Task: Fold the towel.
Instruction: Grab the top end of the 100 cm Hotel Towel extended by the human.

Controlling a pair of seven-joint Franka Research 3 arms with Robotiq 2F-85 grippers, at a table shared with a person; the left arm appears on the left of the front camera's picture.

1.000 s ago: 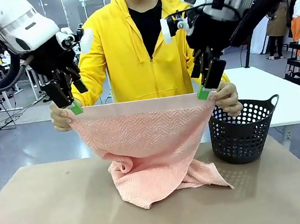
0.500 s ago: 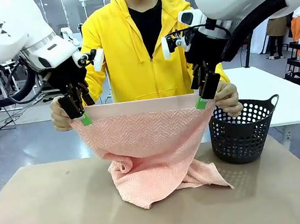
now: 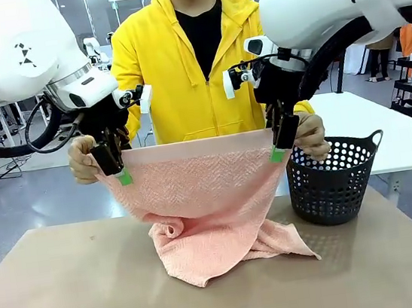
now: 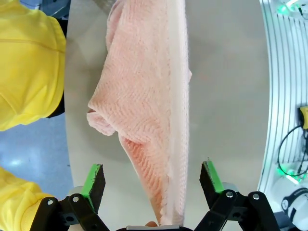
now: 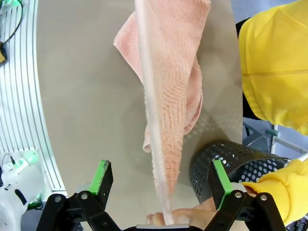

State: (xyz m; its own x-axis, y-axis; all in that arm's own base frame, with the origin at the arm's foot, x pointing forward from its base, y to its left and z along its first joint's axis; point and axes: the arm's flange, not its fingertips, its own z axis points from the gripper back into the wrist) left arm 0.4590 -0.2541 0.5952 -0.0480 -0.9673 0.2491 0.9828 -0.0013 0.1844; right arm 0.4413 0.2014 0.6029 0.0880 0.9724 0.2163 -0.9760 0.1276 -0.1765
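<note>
Tabletop (image 3: 57, 295), black basket (image 3: 331, 183) beside pink towel (image 3: 203, 192)

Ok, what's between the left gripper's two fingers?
The towel: its banded edge passes between the open fingers of the left gripper, touching neither, in the left wrist view.

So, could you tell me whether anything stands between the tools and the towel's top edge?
Nothing visible: the towel edge hangs inside the open left tool and right tool, with a person's hands gripping its corners.
</note>
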